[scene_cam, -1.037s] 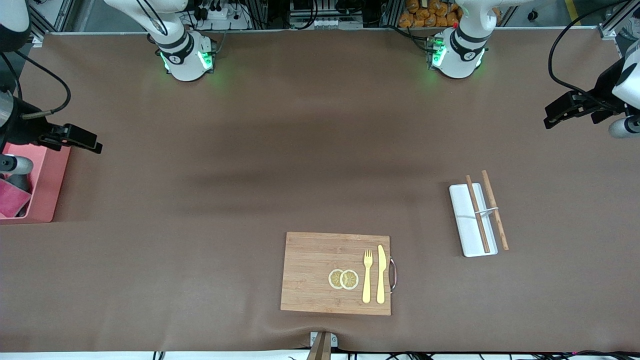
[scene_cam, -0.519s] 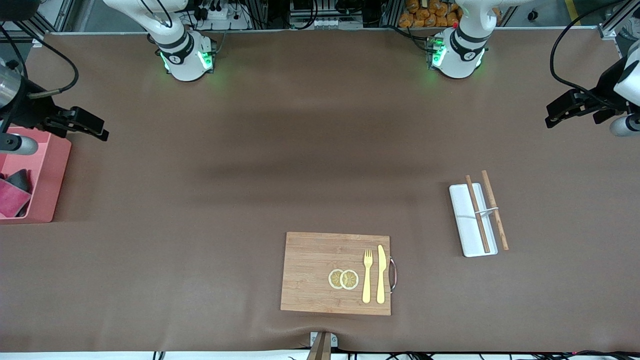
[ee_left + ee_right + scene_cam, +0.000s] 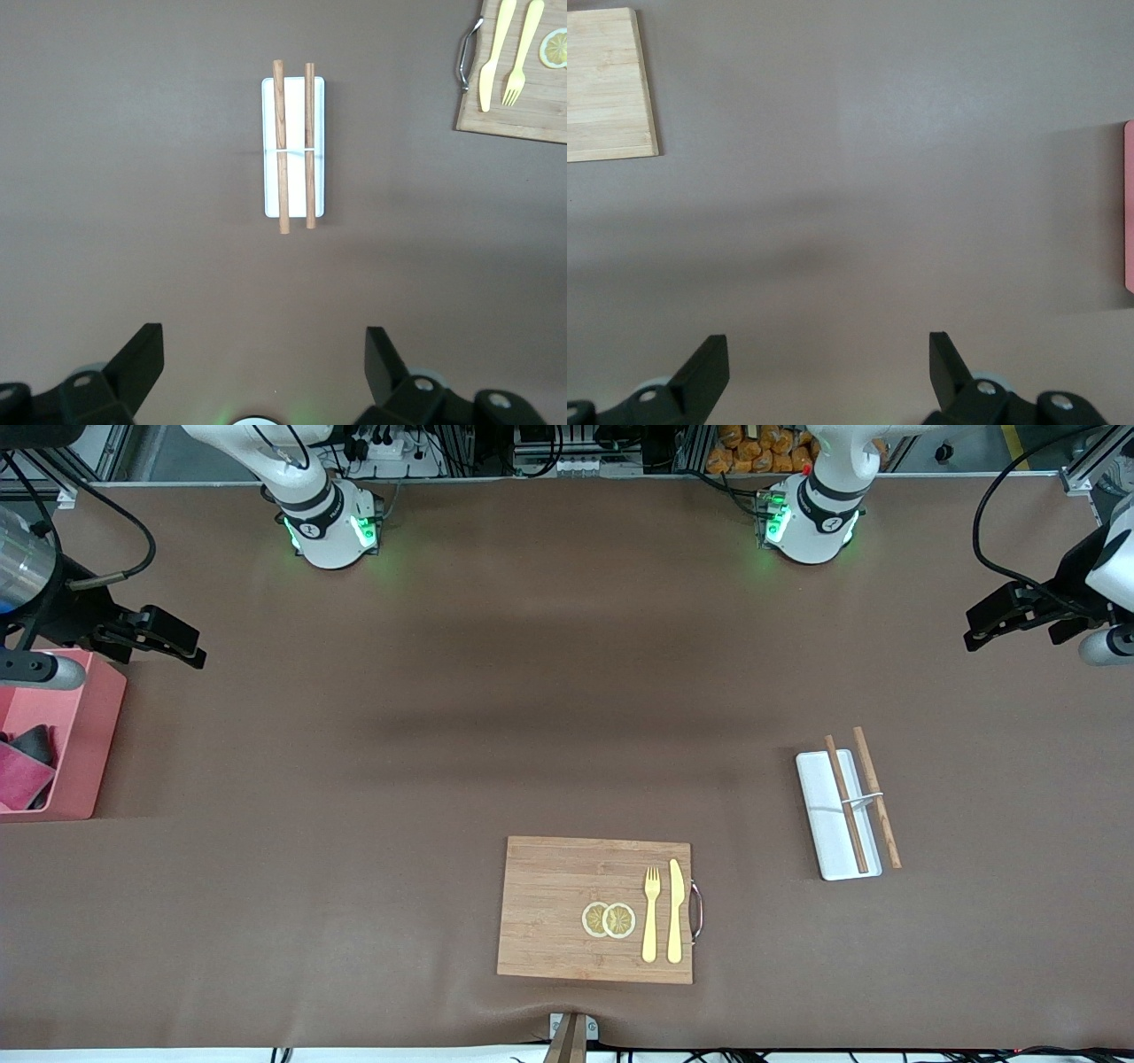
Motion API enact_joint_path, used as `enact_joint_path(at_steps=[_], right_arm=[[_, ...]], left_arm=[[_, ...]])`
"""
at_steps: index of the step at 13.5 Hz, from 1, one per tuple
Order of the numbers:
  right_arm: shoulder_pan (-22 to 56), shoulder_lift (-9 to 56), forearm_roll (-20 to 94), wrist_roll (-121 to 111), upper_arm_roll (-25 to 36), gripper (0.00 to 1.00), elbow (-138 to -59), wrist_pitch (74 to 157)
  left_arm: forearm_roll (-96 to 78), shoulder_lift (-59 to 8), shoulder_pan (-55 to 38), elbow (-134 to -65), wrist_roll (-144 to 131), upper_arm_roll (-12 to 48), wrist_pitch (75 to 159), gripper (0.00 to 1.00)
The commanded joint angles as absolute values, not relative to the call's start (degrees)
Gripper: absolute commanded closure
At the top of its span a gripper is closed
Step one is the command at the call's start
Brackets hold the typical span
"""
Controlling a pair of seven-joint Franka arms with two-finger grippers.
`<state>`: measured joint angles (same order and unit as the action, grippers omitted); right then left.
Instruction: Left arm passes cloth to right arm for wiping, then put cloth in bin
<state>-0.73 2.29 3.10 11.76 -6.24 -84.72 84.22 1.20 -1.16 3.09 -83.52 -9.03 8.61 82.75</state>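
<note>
The crimson-pink cloth (image 3: 19,779) with its dark grey part lies in the salmon-pink bin (image 3: 84,753) at the right arm's end of the table. My right gripper (image 3: 173,639) is open and empty, up in the air over the bare table beside the bin. The bin's edge (image 3: 1129,212) shows in the right wrist view, where the right gripper (image 3: 824,359) has its jaws wide apart. My left gripper (image 3: 997,622) is open and empty over the left arm's end of the table; it also shows in the left wrist view (image 3: 261,359).
A wooden board (image 3: 549,908) near the front edge carries two lemon slices (image 3: 609,919), a yellow fork (image 3: 651,912) and a yellow knife (image 3: 675,911). A white oblong tray (image 3: 824,824) with two wooden chopsticks (image 3: 877,797) lies toward the left arm's end.
My right gripper has risen and moved away from the bin toward the right arm's base, leaving the cloth in the bin. The left arm has barely moved.
</note>
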Motion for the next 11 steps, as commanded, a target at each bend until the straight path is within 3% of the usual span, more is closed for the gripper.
enact_joint_path(at_steps=[1, 11], right_arm=[[0.0, 0.5, 3.1, 12.8, -5.5, 0.00, -86.6, 85.0], [-0.4, 1.0, 3.1, 12.7, -5.4, 0.00, -86.7, 85.8]], left_arm=[[0.3, 0.5, 3.3, -85.3, -9.0, 8.9, 82.4, 0.00], [0.3, -1.3, 3.3, -83.4, -8.3, 8.8, 82.6, 0.00]])
